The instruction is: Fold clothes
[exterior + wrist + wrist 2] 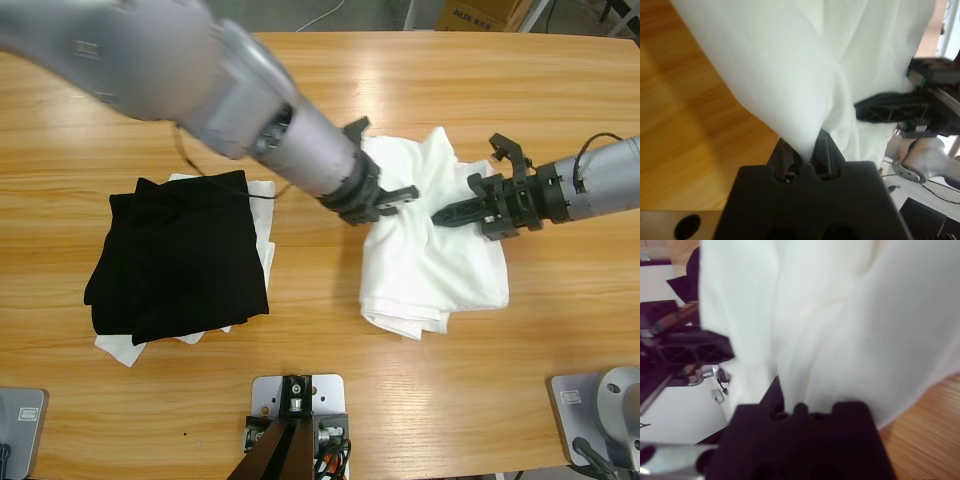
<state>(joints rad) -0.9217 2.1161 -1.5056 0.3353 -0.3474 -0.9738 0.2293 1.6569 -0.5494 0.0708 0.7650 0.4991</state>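
We see the wooden table beneath both grippers, and on it, between them, the white T-shirt, bunched and half folded. The left gripper pinches a fold of it, fabric rising from between its closed jaws. Facing it, the right gripper pinches the shirt likewise. To the left of the left gripper lies a folded black garment on white cloth.

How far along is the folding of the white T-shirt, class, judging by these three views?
Done: the white T-shirt is bunched, not spread flat. In hand: the left hand and right hand each pinch its fabric, meeting over its middle. Left: it is wrinkled and uneven, not yet a neat fold like the black garment beside it.
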